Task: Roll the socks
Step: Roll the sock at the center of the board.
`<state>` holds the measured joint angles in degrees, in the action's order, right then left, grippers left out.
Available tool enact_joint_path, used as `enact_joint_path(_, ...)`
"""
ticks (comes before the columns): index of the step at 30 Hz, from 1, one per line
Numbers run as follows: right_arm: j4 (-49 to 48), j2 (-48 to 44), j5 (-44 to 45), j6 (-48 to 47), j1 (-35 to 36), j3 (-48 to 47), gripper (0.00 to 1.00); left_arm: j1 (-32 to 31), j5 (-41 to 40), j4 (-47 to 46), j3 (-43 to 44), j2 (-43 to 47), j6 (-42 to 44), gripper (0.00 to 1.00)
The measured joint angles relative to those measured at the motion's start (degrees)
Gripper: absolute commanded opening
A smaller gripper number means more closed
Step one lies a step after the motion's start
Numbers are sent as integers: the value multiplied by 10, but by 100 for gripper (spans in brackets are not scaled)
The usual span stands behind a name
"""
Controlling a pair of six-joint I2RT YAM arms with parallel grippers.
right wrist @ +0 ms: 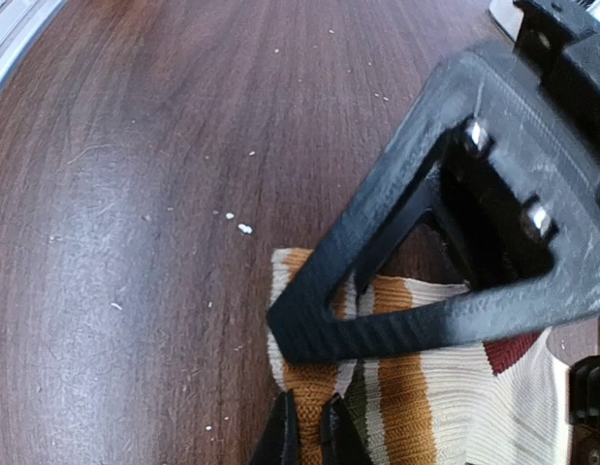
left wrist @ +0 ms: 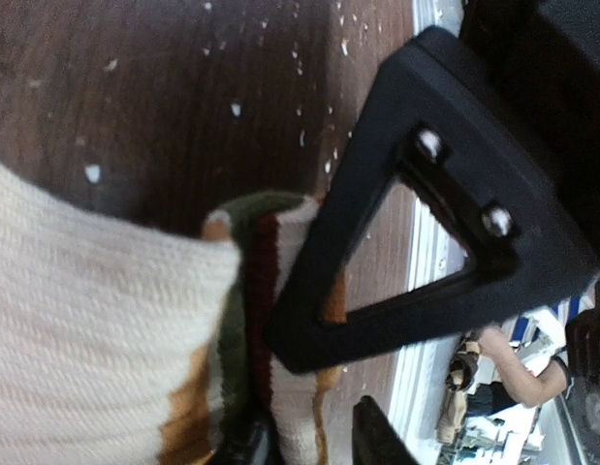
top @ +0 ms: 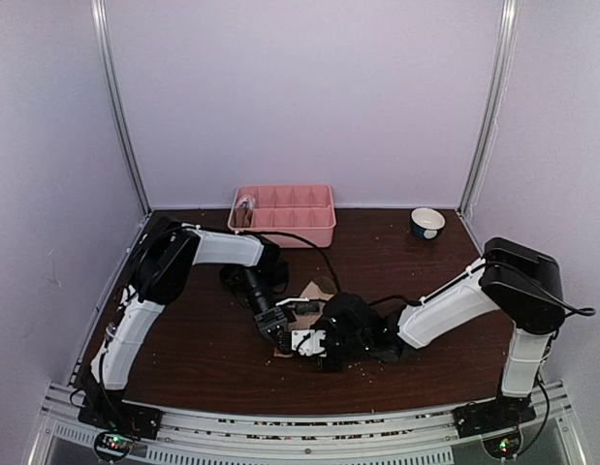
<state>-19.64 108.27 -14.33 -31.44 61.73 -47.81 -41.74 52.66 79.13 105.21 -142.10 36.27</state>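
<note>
Your right tool [right wrist: 304, 433] is clenched on the striped sock [right wrist: 416, 387] at the near middle of the dark counter [top: 203, 358]; your left tool [top: 278, 334] meets the same sock, its opening impossible to judge. Pale specks [right wrist: 244, 229] dot the counter between lilac walls [top: 309, 97]. A pink tray [top: 314, 235] at the far edge holds a small item [top: 244, 210] at its left end; a bowl [top: 426, 223] stands far right.

We see the right gripper [right wrist: 290, 373] with jaws pinched on the striped sock [right wrist: 445, 407], at its orange-banded edge. Left of the sock, dark wood table [right wrist: 135, 194] with scattered white crumbs [right wrist: 244, 229].
</note>
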Motion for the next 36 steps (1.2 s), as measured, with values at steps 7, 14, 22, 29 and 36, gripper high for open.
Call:
enact_joint_path(7,26,3,-40,45,-14,-16,0,-1,-63,-59,-80,106,-12,98)
enact_joint_path(14,73,27,-163,131,-61,-57,0,12,-192,-252,-271,275,-15,98)
enact_joint_path(22,92,55,-259,204,-98,-84,0,12,-221,-399,-342,321,-46,98)
enact_joint_path(29,72,93,-378,254,-128,-94,0,2,-239,-488,-383,350,-71,83)
enact_joint_path(36,64,124,-462,353,-164,-98,0,-76,-236,-496,-374,350,-6,82)
